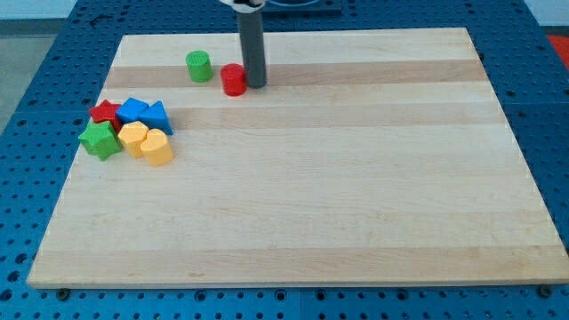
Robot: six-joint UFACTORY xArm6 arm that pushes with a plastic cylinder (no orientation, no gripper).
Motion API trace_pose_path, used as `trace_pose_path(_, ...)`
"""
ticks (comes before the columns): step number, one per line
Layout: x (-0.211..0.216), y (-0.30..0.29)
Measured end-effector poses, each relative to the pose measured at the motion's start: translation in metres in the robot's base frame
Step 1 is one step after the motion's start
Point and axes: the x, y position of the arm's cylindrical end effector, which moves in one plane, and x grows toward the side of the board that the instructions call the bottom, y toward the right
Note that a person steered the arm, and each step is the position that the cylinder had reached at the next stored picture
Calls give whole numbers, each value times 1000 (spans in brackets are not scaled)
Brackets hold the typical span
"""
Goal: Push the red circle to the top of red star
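Touching my tip on its left sits the red circle; no claw shows.

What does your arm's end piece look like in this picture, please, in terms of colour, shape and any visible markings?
It is a straight, round, dark grey rod with a smooth, plain surface and no markings I can see. At the view's top it meets a pale, whitish collar, mostly cut off by the frame. My tip ends bluntly, without any taper. No cables show on the rod itself.
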Motion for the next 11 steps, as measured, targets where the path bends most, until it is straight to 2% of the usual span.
trace_pose_path(5, -4, -26)
trace_pose_path(11, -4, -116)
